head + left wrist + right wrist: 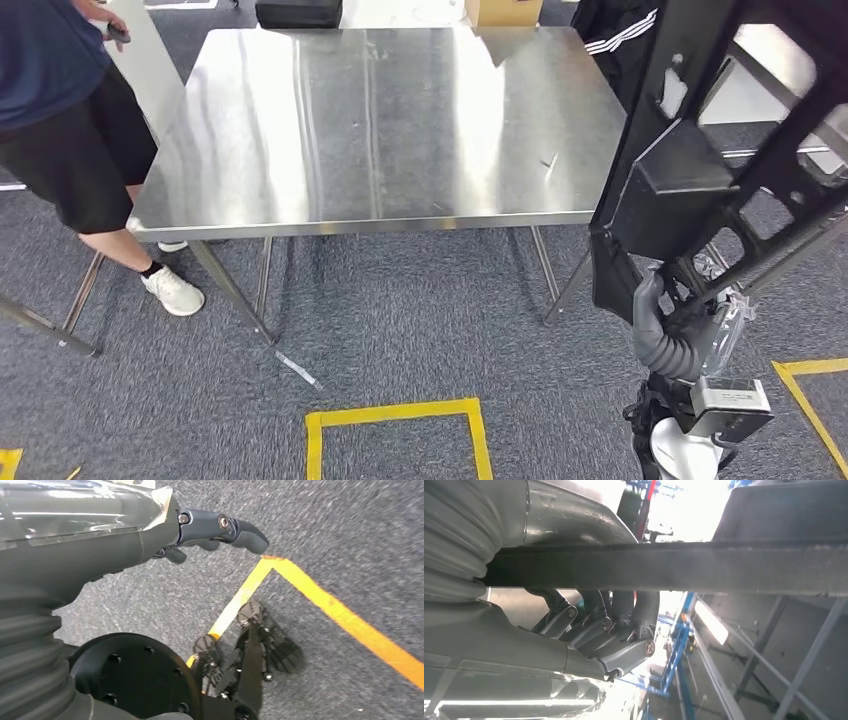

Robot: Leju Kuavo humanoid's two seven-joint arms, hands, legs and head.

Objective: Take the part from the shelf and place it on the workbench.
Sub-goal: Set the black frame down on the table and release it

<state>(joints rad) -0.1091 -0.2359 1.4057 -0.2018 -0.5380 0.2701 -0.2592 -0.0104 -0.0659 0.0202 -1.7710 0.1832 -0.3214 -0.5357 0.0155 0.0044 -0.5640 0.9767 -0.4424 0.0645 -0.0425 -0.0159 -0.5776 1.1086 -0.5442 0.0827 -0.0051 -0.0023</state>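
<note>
Head view: right robot hand grips black part beside workbench.

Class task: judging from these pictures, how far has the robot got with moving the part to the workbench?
Done: the part, a black frame, is off the shelf. In hand: the right hand grips its bar and holds it up beside the workbench. Left: setting it on the steel top. The left hand hangs over the floor, holding nothing.

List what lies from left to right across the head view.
Person standing at the table's left corner → steel workbench → black part → held up by the right hand at the right edge.
</note>
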